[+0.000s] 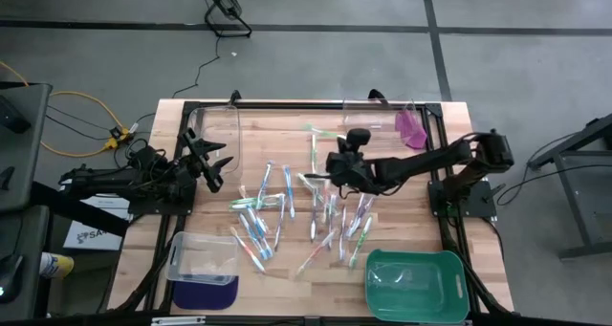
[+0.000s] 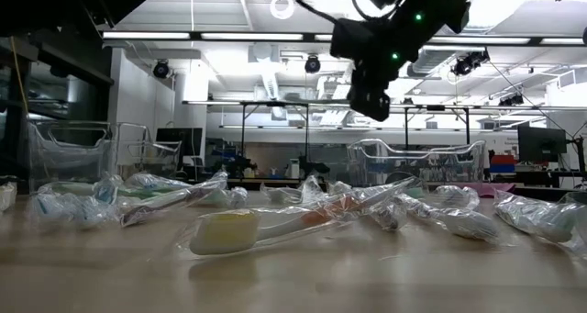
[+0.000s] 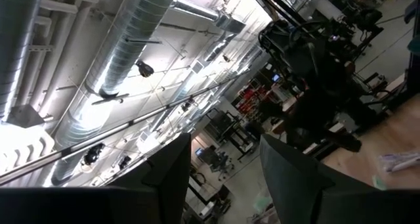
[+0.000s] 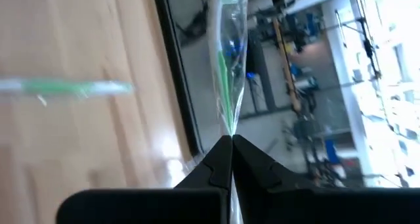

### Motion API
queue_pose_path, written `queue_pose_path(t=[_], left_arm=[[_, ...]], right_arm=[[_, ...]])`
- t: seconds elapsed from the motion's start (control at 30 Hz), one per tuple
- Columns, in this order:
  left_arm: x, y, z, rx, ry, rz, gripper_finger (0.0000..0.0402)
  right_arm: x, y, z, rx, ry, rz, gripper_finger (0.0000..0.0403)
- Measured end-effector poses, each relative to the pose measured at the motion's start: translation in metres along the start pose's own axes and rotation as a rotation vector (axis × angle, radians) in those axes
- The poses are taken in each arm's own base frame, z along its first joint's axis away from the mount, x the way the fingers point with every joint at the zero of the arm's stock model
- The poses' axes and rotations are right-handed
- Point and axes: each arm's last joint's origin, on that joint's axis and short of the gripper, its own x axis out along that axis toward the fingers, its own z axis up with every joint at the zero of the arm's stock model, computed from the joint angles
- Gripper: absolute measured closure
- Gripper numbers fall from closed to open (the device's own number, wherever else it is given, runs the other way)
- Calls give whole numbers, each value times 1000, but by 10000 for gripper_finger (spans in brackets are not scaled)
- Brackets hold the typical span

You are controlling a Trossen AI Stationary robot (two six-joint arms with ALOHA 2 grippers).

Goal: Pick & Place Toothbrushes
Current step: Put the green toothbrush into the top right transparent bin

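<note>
table (image 1: 287, 269): wood | on it: toothbrushes (image 1: 277, 211), clear bins (image 1: 204, 257), green tray (image 1: 417, 281)

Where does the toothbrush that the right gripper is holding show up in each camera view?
High view: the green toothbrush sticks out from the right gripper, above the heap of toothbrushes.
Low view: cannot tell; only the right gripper shows, hanging over the heap.
Left wrist view: not in it.
Right wrist view: wrapped green toothbrush rising from the shut fingertips.
Shared landmark: the wooden table.
</note>
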Motion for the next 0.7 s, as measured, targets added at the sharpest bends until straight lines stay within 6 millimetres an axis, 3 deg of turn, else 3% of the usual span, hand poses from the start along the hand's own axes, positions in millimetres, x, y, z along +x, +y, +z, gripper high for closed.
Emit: queue_pose_path(t=[0.33, 0.7], left_arm=[[0, 0, 0, -15, 1, -2, 224], [0, -1, -1, -32, 6, -7, 224]], right_arm=[[8, -41, -37, -11, 182, 54, 399], [37, -76, -80, -8, 405, 183, 399]])
